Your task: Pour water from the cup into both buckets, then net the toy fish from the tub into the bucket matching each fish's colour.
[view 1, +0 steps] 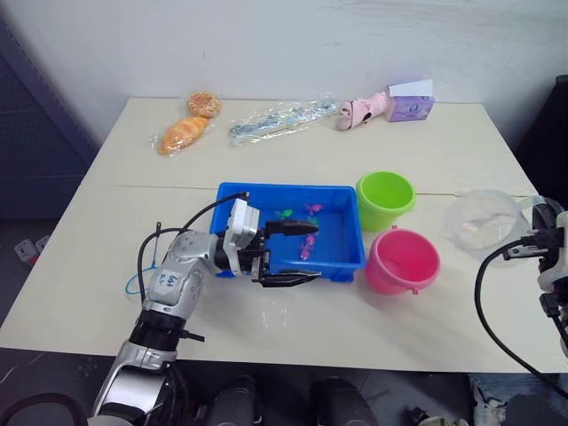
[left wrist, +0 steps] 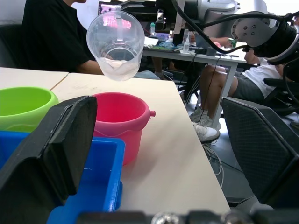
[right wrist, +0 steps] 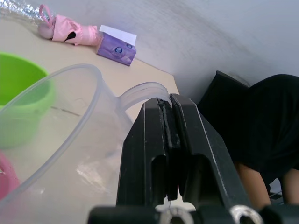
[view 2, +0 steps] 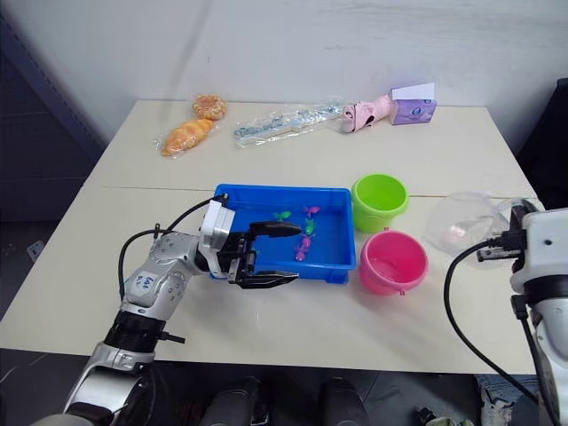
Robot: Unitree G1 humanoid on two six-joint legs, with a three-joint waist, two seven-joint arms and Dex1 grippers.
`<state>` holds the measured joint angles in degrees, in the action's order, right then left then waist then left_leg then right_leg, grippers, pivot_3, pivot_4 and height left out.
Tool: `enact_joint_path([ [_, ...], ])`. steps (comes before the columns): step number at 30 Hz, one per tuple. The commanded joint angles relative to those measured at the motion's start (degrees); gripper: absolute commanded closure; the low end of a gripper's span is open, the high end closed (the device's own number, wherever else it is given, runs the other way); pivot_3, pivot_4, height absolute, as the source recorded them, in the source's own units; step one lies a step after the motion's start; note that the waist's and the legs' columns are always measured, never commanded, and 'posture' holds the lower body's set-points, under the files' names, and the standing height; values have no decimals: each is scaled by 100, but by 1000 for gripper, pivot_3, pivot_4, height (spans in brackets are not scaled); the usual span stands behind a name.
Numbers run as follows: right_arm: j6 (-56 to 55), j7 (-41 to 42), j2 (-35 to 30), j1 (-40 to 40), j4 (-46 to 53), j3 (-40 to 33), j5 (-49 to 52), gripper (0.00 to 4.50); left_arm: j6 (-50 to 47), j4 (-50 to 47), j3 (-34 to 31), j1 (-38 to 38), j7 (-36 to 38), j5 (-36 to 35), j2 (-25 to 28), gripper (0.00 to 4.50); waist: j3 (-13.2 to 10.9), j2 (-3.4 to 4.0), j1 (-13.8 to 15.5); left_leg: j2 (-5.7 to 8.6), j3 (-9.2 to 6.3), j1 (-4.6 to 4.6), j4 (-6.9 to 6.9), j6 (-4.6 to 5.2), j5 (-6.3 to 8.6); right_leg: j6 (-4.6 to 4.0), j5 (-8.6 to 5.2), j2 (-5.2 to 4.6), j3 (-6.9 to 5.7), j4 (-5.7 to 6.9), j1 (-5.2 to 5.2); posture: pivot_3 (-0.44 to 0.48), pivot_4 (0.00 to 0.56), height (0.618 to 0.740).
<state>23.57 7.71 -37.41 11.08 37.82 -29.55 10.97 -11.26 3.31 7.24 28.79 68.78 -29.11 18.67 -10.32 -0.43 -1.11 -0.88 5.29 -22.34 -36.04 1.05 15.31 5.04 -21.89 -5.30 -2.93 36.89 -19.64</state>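
Observation:
The blue tub (view 1: pixel 284 189) sits mid-table with several tiny pink and green toy fish (view 1: pixel 307 248) in it. My left gripper (view 1: pixel 288 253) is open at the tub's front rim, one finger over the tub and the other in front of it, holding nothing. The green bucket (view 1: pixel 385 200) and the pink bucket (view 1: pixel 402 260) stand just right of the tub. My right gripper (right wrist: pixel 169 121) is shut on the handle of the clear cup (view 1: pixel 484 220), which hangs tilted to the right of the buckets with a little water (left wrist: pixel 117 67) in it. A thin blue hoop (view 1: pixel 133 285) lies beside my left forearm.
Along the table's far edge lie two bread pieces (view 1: pixel 184 133), a clear plastic-wrapped item (view 1: pixel 280 118), a pink toy (view 1: pixel 362 110) and a purple box (view 1: pixel 409 105). People (left wrist: pixel 51 32) sit at another table beyond the right side.

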Motion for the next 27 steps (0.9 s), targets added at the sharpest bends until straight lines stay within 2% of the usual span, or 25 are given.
enact_joint_path([
  [1,-576,139,-87,28,100,34,-579,4464,110,-15,-45,79,12,8,-48,0,0,0,-1,0,0,0,0,0,0,0,0,0,0,0,0,0,150,740],
  [8,-1496,392,-183,209,-242,312,-1586,4464,167,-107,-80,-4,-158,63,-90,0,-1,-1,2,1,0,0,-1,-1,-1,1,0,0,-1,0,0,0,150,740],
  [14,-1991,489,-119,252,-458,421,-2048,4464,172,-185,-81,-82,-243,71,-55,0,-2,-3,1,1,0,1,-2,-2,-2,1,0,0,-2,1,1,0,150,740],
  [27,-2402,392,141,65,-536,477,-2880,4464,202,-222,-107,-120,-323,69,-8,0,-2,-3,5,1,0,2,-4,-5,-6,1,0,0,-2,1,2,0,150,740],
])
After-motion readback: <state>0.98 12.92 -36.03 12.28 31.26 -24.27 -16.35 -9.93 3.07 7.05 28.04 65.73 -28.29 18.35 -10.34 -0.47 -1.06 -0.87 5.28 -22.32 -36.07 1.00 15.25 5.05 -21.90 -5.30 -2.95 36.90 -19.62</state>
